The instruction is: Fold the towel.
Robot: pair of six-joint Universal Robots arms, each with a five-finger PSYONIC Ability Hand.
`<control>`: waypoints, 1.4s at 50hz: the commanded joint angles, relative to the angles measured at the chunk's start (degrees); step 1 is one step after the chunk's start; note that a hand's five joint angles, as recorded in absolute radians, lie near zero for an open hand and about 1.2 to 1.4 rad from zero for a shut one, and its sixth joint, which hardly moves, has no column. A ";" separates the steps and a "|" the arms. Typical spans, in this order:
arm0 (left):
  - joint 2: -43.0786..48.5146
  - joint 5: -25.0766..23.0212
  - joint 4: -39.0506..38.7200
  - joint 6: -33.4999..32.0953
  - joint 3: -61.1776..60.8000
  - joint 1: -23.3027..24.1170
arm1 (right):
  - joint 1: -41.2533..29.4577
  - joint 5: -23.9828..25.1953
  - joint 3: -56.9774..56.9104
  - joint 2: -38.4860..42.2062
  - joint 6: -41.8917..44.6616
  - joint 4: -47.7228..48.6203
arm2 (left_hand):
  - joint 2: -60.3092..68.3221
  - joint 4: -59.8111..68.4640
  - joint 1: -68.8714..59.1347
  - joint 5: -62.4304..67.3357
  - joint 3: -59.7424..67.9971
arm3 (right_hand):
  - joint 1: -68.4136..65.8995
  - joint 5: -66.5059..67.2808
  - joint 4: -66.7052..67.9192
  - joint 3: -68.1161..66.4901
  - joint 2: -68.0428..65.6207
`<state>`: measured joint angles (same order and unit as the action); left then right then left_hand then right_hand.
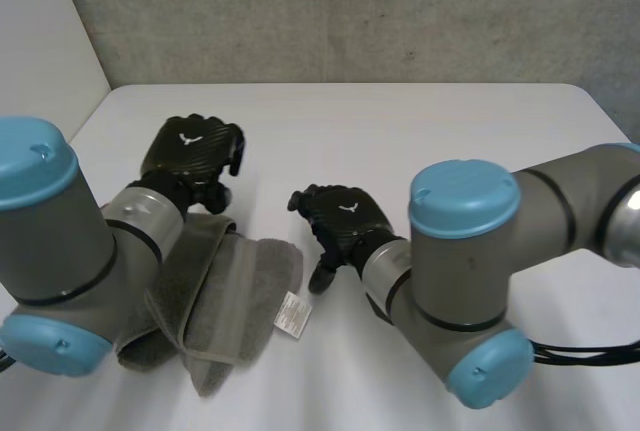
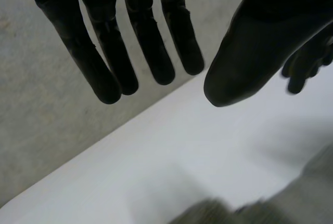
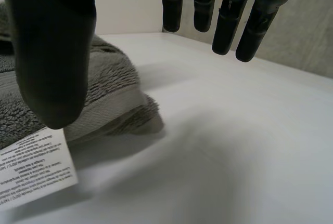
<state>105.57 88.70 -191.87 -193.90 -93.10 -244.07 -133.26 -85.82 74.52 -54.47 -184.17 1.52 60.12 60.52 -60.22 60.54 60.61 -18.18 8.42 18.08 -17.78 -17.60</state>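
Towel [image 1: 235, 291], grey and thick, lies in rough, uneven layers on the white surface [image 1: 400, 131], partly under the left arm, with its white care label [image 1: 292, 313] sticking out at the near edge. The left robot hand [image 1: 190, 156] hovers just beyond the towel, fingers straight and apart, holding nothing. The right robot hand [image 1: 340, 216] is just beside the towel's edge, also spread and empty, its thumb close to the label. To fold well, I think the 2 hands should each pinch 1 corner of the same edge, lift it low, and lay it evenly on the opposite edge.
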 commanded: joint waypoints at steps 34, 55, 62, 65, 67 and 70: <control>4.13 -0.72 4.66 -4.31 2.66 -1.15 | 15.01 -5.23 -0.88 -2.74 15.76 -0.90 | -17.09 -17.50 17.19 -27.51 -17.59 | -61.82 61.58 61.92 -62.22 -62.40; 3.15 -1.16 4.14 2.39 1.60 1.84 | 31.04 -5.23 0.01 -2.05 25.44 -2.31 | -21.81 -22.22 21.91 -32.23 -22.31 | -13.94 13.70 14.04 -14.34 -14.52; 7.10 -1.16 3.96 2.48 2.57 3.59 | 30.51 -5.58 5.61 -7.91 25.71 -1.87 | -21.47 -21.88 21.58 -31.90 -21.97 | -2.84 2.60 2.93 -3.23 -3.41; 8.33 -1.07 3.44 2.39 2.74 5.08 | 30.25 -5.06 9.48 -12.13 25.88 -0.39 | -21.14 -21.55 21.24 -31.56 -21.64 | -4.01 3.77 4.11 -4.41 -4.59; 8.87 -0.98 2.73 2.39 2.83 5.79 | 29.55 -4.61 11.43 -13.91 26.23 0.85 | -20.80 -21.21 20.91 -31.22 -21.30 | -4.35 4.11 4.45 -4.75 -4.93; 10.27 -0.45 1.06 2.13 2.92 6.76 | 27.44 -4.44 15.48 -16.99 28.78 2.61 | -20.80 -21.21 20.91 -31.22 -21.30 | -5.87 5.63 5.96 -6.26 -6.44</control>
<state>113.62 87.66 -188.43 -191.52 -90.40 -239.37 -103.15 -91.10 82.84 -65.09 -158.10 0.68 44.72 44.94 -44.51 43.80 44.30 -24.39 12.57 23.99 -24.20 -24.31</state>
